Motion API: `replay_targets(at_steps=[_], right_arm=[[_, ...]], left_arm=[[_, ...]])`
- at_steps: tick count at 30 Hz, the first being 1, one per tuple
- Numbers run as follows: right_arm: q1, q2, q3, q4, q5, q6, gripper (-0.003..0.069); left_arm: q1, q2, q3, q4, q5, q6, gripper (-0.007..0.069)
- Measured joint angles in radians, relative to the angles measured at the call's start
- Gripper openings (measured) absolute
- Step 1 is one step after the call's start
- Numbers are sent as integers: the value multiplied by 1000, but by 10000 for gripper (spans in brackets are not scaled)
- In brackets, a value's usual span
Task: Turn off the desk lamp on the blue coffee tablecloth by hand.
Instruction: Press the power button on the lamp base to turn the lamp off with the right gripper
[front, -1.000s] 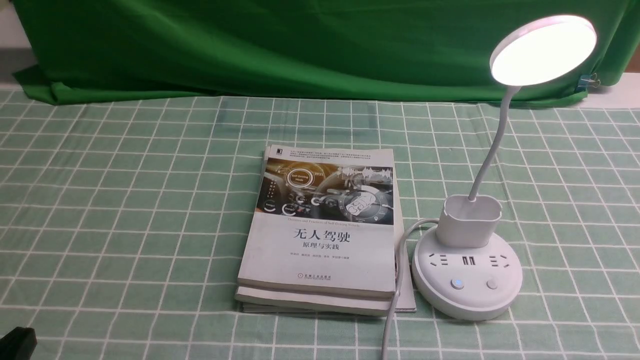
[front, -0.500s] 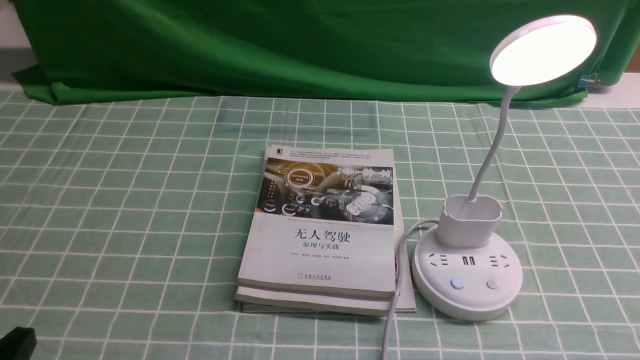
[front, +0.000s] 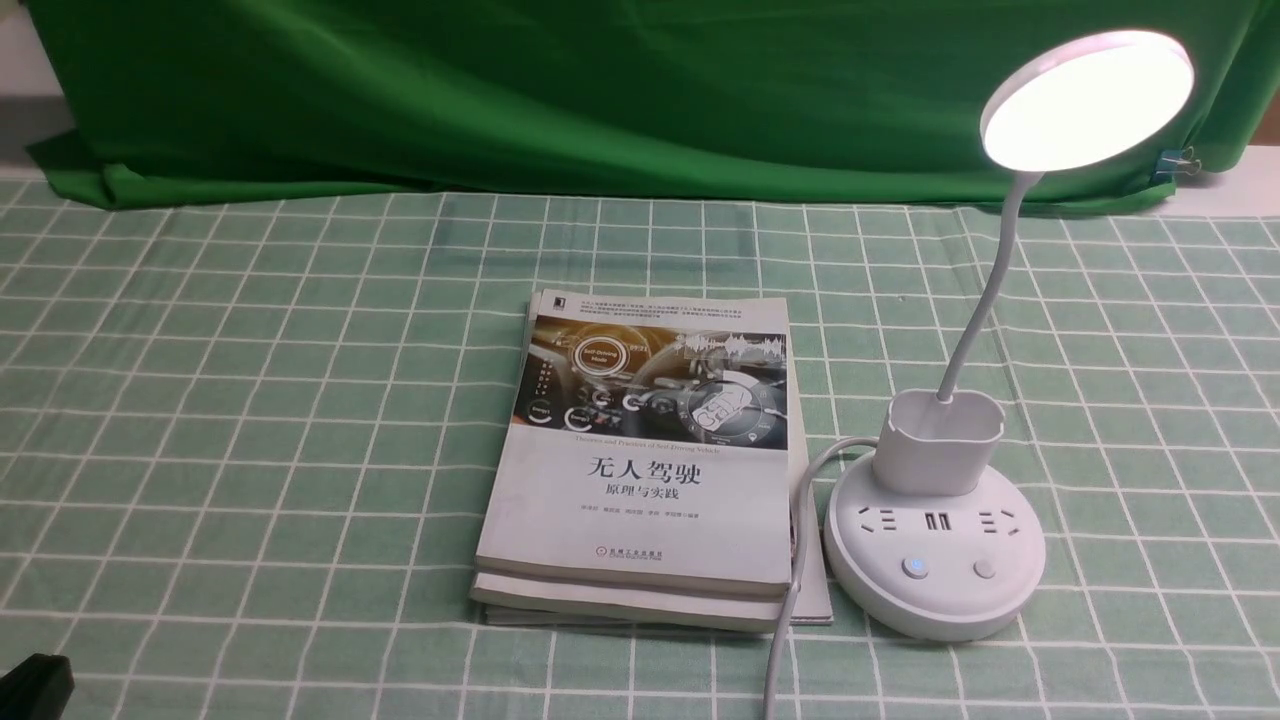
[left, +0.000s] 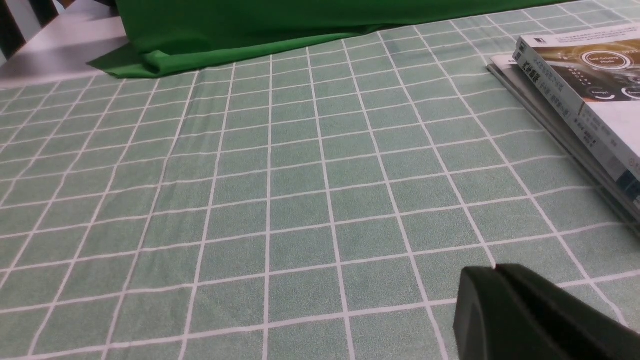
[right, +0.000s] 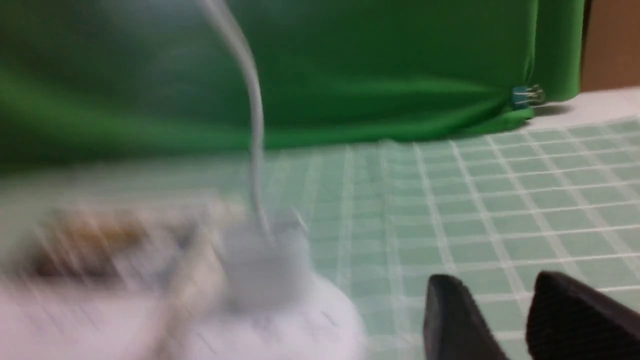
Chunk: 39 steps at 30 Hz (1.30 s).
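Note:
The white desk lamp (front: 935, 540) stands lit at the right of the pale green grid tablecloth (front: 250, 400), its disc head (front: 1088, 100) glowing. Two buttons sit on the front of its round base; the left button (front: 914, 568) glows faintly. My right gripper (right: 497, 285), the hand, is open and empty, well above the cloth, in front and to the right of the lamp's base (right: 310, 325); that view is blurred. It is outside the front view. My left gripper (left: 495, 270) is shut on nothing and shows at the front left corner (front: 35, 685).
A stack of books (front: 640, 460) lies just left of the lamp. The lamp's white cable (front: 790, 600) runs between them toward the front edge. Dark green fabric (front: 600, 90) hangs along the back, held by a clip (front: 1180, 160).

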Motion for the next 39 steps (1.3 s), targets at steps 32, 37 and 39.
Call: replay_targets(at_steps=[32,37,39], right_arm=[[243,1001,-699,10,700,-121,36],[243,1225,-797,7,705,-161,36],[243,1304,-837,7,704,-178,36]], left_arm=[[0,0,0,0,0,0,0],[0,0,0,0,0,0,0],[0,0,0,0,0,0,0]])
